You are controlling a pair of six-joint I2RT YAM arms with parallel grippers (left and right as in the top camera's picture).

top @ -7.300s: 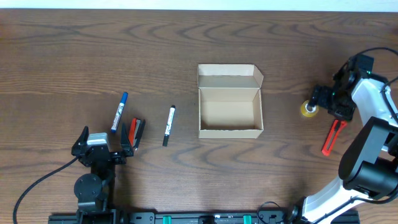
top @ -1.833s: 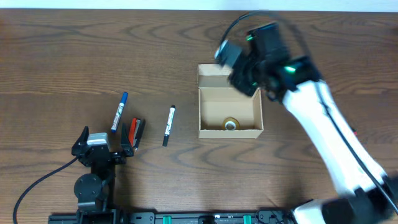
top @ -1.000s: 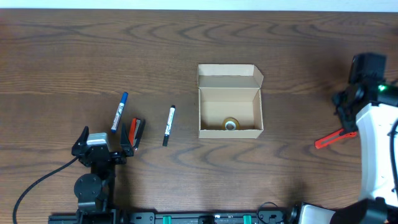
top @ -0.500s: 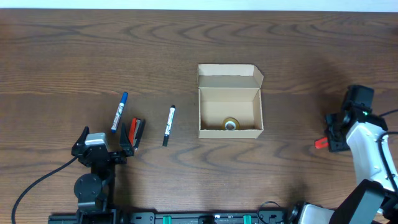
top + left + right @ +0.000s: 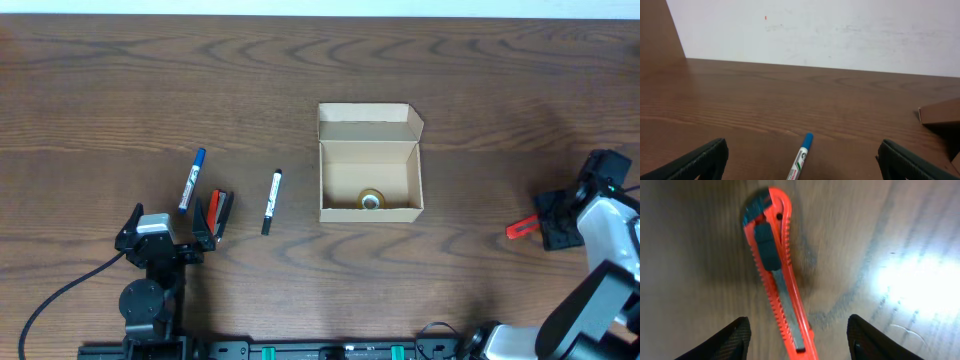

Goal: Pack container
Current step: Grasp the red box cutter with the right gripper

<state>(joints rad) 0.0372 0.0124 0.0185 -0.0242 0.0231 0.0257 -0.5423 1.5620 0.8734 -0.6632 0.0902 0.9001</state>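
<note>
The tan cardboard container stands open at the table's middle, flap lid folded back, with a yellow tape roll inside near its front wall. My right gripper is open at the right edge, over a red utility knife; in the right wrist view the knife lies on the table between the spread fingers, untouched. My left gripper is open and empty at the front left. A blue-capped marker, also in the left wrist view, lies ahead of it.
A red and black stapler lies next to the left gripper. A black-capped white marker lies left of the container. The container's corner shows at the right of the left wrist view.
The right arm put the tape roll into the container, swung back to the right edge, and now hovers open over the red knife. The left arm has not moved.
</note>
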